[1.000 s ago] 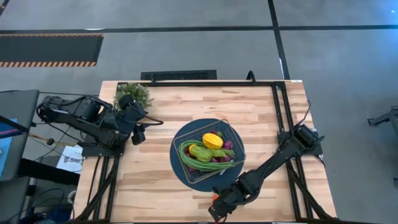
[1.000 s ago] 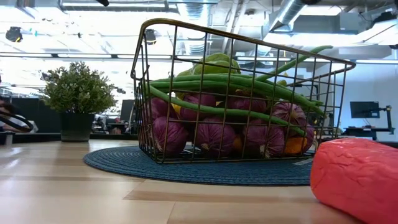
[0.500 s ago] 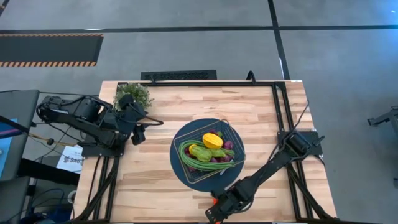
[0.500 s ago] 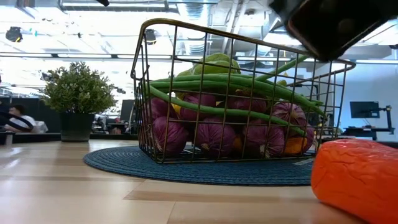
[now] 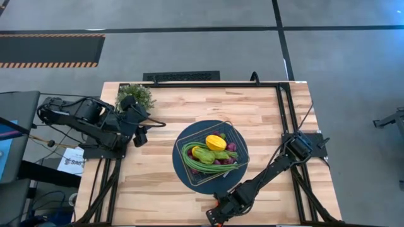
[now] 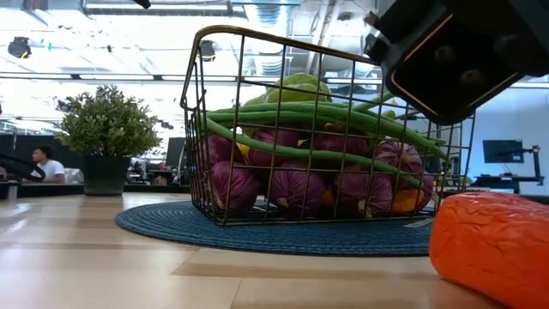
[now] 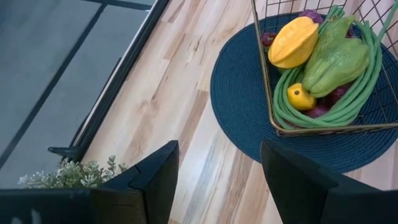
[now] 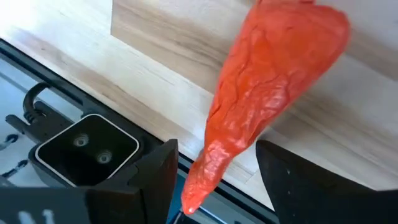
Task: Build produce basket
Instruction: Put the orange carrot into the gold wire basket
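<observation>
Produce fills the basket (image 5: 235, 140), a shallow rectangle of thin wire mesh with rounded corners that sits on a round, dark blue woven mat (image 5: 180, 159) near the middle of the pale wooden table (image 5: 265, 107). Inside it, long smooth green beans (image 5: 189, 157) curve around a wrinkled green pepper (image 5: 203, 154) and a glossy yellow pepper (image 5: 216, 142), with rounded purple onions (image 6: 290, 184) packed beneath them against the wire. One piece lies outside: an orange carrot (image 8: 261, 93), cone-shaped with a veined, crinkled skin, resting on the table at its near edge, well apart from the basket. The right gripper (image 5: 218, 213) is low over this carrot, its two dark fingers (image 8: 155, 180) spread open on either side of the pointed end without clamping it. The left gripper (image 5: 140, 132) waits at the table's left side, just beside a bushy grey-green leafy plant (image 5: 134, 94) in a dark pot, its jaws standing open on nothing. In the room behind the table, a seated person (image 6: 41, 163) shows at the far left of the low view.
</observation>
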Controlling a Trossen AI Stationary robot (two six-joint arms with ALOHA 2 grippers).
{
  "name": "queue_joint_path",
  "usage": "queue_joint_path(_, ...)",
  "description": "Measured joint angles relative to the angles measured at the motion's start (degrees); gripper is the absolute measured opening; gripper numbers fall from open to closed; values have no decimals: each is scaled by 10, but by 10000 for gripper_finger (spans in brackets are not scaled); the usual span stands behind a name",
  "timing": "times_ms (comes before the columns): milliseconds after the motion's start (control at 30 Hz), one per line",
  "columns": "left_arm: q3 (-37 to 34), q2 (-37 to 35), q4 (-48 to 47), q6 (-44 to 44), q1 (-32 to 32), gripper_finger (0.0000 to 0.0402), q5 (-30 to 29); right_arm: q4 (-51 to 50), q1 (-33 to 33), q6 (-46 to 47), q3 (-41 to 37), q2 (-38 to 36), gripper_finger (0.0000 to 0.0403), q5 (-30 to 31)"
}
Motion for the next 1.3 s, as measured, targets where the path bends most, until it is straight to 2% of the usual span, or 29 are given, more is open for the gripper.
queue_joint_path(167,0,0,0,0,0,212,6,-19,-4,7,0,0,244,3)
queue_joint_path(267,0,0,0,0,0,212,8,-35,-6,11,1,0,219,3)
queue_joint_path(367,0,0,0,0,0,212,8,-44,-6,11,0,0,171,3)
queue_joint_path(600,0,0,0,0,0,212,9,-45,-6,-20,0,-2,31,3)
queue_joint_path(733,0,0,0,0,0,212,9,-47,-6,-35,5,-1,26,2)
queue_joint_path(900,0,0,0,0,0,212,9,-101,-7,-73,60,6,31,0)
queue_joint_path(967,0,0,0,0,0,212,9,-142,-12,-97,103,5,26,-1)
queue_joint_path(1100,0,0,0,6,0,212,9,-291,-18,-144,204,-2,21,14)
queue_joint_path(1300,0,0,0,6,0,212,11,-463,-31,-204,379,-2,20,97)
